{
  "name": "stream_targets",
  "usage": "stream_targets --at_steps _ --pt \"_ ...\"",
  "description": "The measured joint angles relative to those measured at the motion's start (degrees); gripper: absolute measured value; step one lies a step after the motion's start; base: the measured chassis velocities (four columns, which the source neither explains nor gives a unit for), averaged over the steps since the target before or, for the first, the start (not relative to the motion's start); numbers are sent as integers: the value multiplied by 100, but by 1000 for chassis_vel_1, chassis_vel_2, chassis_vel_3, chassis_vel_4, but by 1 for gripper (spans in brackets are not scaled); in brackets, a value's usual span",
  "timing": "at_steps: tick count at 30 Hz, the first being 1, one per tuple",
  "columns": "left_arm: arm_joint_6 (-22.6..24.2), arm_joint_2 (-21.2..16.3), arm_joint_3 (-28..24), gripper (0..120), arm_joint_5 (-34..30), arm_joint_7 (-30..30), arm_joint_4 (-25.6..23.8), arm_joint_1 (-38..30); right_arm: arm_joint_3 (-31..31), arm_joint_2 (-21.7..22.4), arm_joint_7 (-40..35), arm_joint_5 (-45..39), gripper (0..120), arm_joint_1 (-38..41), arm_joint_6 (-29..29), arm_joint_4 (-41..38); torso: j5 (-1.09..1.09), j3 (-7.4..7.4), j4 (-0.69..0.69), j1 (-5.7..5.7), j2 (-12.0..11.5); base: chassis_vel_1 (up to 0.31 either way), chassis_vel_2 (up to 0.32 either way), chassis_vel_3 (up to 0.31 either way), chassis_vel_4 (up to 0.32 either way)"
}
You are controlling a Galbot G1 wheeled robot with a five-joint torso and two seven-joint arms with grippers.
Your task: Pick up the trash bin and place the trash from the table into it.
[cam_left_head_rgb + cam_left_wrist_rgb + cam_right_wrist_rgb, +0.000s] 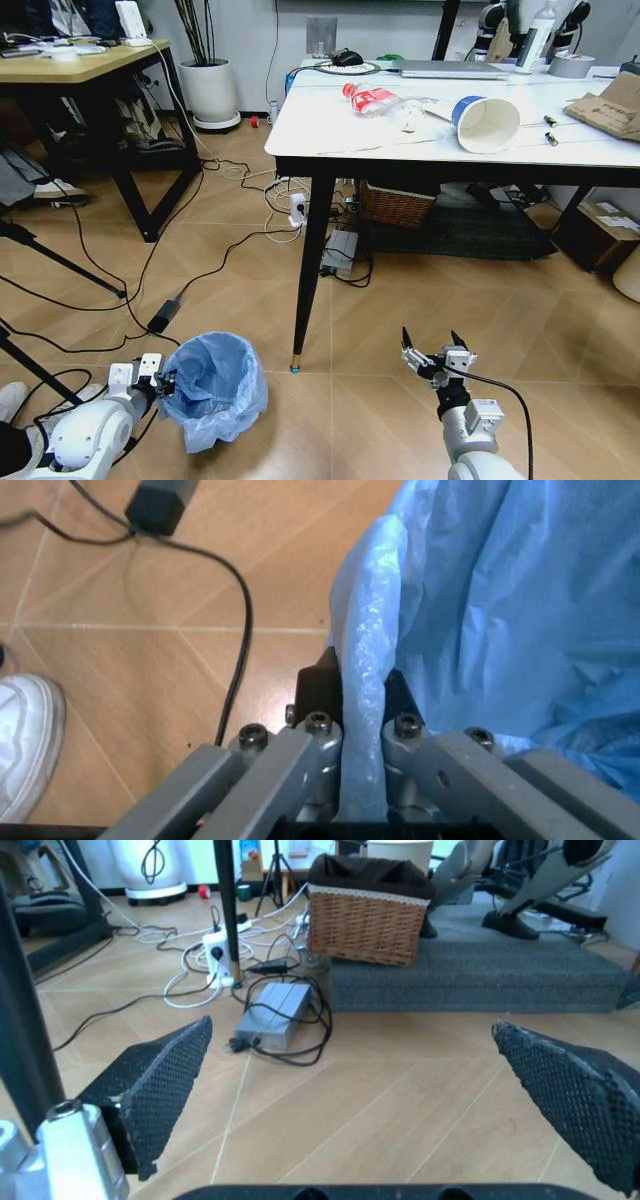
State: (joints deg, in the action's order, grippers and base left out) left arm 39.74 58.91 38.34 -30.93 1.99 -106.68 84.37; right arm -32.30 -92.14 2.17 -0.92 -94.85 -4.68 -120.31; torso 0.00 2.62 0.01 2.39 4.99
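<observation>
- The trash bin (215, 388) stands on the floor just off the near-left leg of the table (330, 140), on the robot's left side of that leg.
- The left gripper (160, 382) is at the bin's rim on the side away from the table leg; in the left wrist view its jaws are closed on the rim and the blue liner (365, 727), one dark fingertip (320, 686) outside the plastic and the other inside.
- The step in hand appears to be the pick-up of the bin (the grip looks made, the bin not yet lifted).
- The next move calls for a straight lift, holding the rim firmly so the thin bag does not slip out.
- The right gripper (436, 350) hangs low over the floor on the other side of the table leg from the bin, its jaws spread wide and holding nothing.
- The trash lies on the table: a paper cup (487, 122) on its side, a crushed bottle (372, 99) and torn cardboard (610, 108).
- The table leg (308, 270) and the loose cables (200, 262) on the floor crowd the path beside the bin.
</observation>
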Motion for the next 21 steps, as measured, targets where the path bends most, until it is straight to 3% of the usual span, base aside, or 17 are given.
stream_targets --at_steps 12,16,21 --pt "207 -94 99 0 -721 532 -1355 409 -211 0 -6 49 100 -164 -203 -452 -1 0 0 0 0 0 0 0 0" --pt "253 -300 -112 0 -1552 1515 -2227 479 -285 0 -8 79 100 -215 -218 -572 2 -1 0 0 0 0 0 0 0" --pt "255 -576 -370 0 -2218 2260 -2834 476 -377 0 13 93 100 -246 -246 -695 1 -1 -2 -1 0 0 0 0 0"
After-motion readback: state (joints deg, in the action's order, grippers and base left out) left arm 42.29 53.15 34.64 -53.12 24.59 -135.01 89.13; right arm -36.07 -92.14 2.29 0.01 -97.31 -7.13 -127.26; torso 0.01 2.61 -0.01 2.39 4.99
